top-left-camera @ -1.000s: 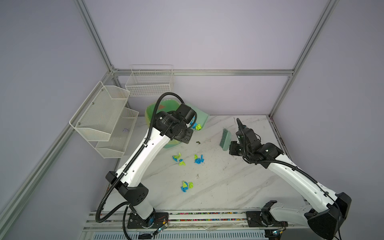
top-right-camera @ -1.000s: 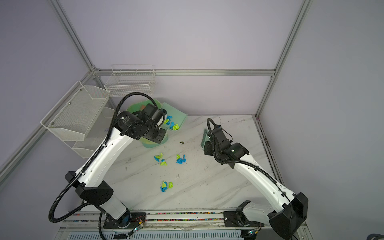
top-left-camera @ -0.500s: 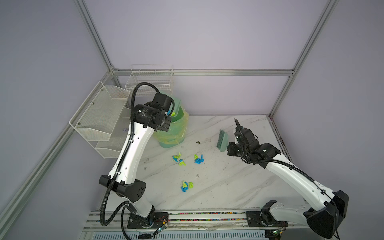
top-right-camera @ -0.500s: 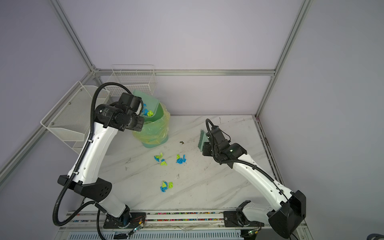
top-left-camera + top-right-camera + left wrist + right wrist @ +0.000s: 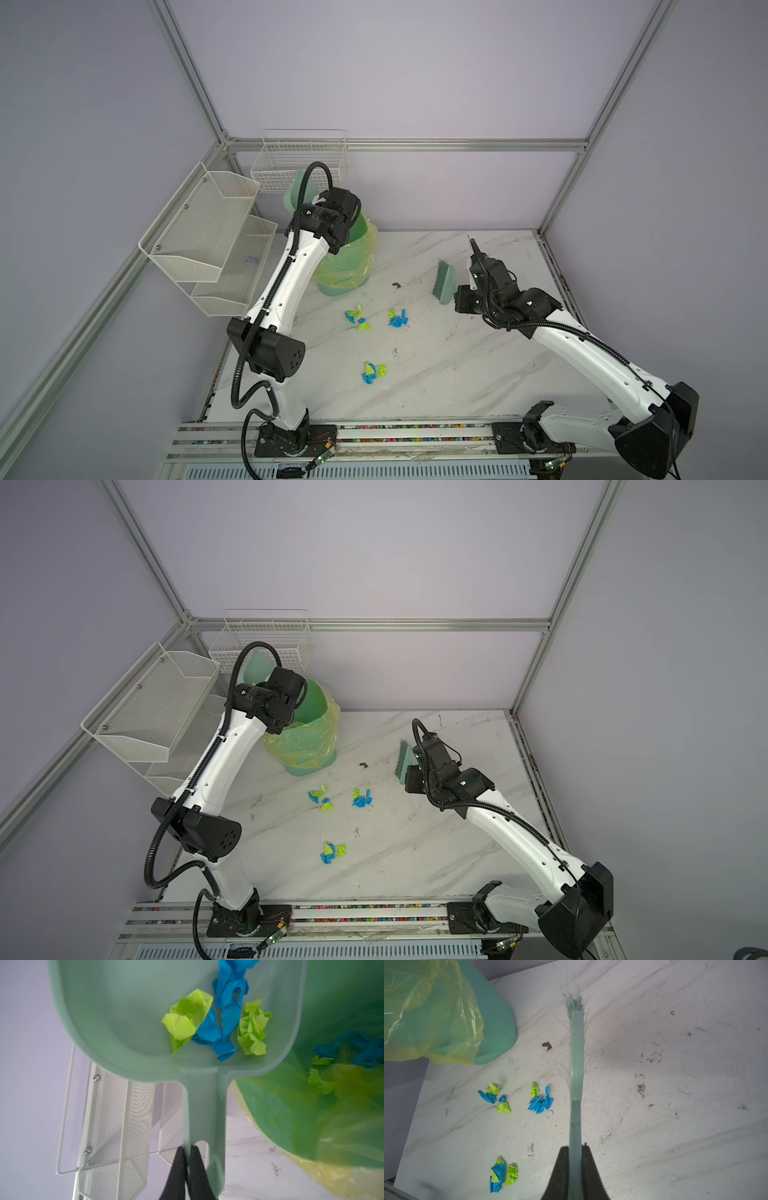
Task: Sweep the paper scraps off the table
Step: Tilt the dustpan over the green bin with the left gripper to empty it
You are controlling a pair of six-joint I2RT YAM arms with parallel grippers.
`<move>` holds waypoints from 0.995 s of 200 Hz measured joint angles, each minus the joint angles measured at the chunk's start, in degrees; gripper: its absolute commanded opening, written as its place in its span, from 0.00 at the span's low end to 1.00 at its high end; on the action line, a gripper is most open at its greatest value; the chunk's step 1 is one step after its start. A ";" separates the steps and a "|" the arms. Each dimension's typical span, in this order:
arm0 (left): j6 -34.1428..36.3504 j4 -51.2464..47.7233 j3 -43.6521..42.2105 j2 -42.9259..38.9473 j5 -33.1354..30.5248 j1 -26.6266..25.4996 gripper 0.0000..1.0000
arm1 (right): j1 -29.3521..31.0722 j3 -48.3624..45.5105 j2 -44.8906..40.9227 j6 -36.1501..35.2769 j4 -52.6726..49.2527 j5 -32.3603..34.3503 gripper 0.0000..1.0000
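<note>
The dustpan holds paper scraps — more lie in the yellow-lined bin.

Twin high overviews of table; wrist close-ups

I can read no text, brand or number anywhere. A small white marking on the left arm's black wrist housing shows in both top views, too tiny to decipher.

Lilac walls, aluminium frame, white mesh shelves
</note>
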 measured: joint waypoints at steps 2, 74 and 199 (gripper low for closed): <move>0.24 0.31 -0.13 0.00 -0.57 -0.04 0.00 | 0.00 0.00 -0.02 0.00 0.00 -0.02 0.00; 14.64 17.94 -19.58 -1.40 -11.85 -2.71 0.00 | 0.00 -1.01 -2.58 -0.07 1.44 -0.39 0.00; 21.05 26.77 -22.60 -8.00 -13.62 -2.69 0.00 | 0.00 -2.25 -4.90 -0.04 2.91 -1.14 0.00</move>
